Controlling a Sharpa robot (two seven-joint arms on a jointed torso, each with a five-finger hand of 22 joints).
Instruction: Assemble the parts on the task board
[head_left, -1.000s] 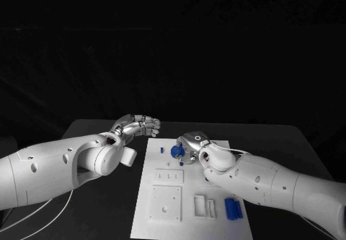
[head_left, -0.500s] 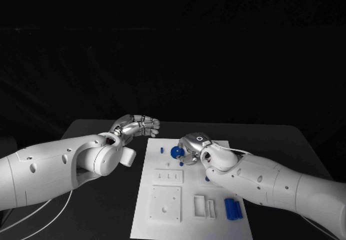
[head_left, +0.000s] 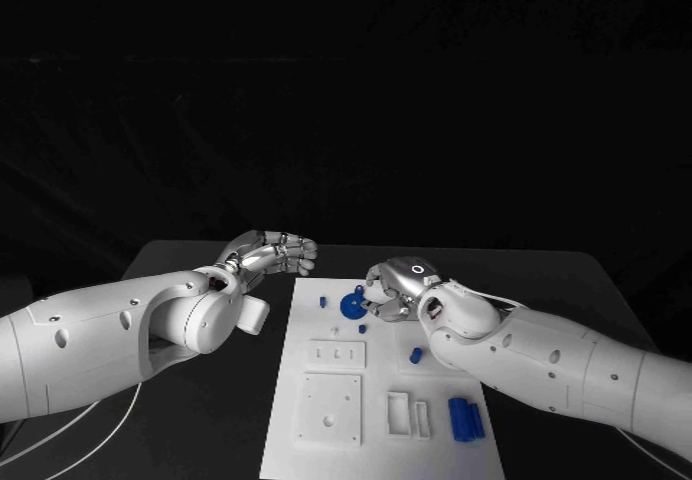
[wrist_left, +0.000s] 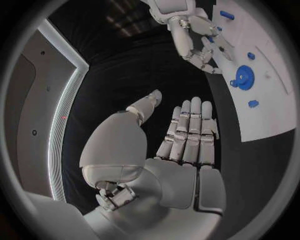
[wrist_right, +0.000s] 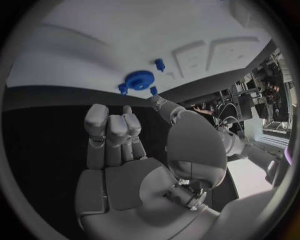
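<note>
Your right hand (head_left: 392, 291) hovers at the far end of the task board (head_left: 378, 440), fingers curled and holding nothing, just beside the blue gear (head_left: 355, 305) that sits on the board. Your left hand (head_left: 271, 252) waits off the board over the table (head_left: 202, 400), fingers curled in, empty. You seem between parts: next, draw your right hand back off the board's right side.

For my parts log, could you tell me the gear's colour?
Blue; the gear shows best in the left wrist view.
</note>
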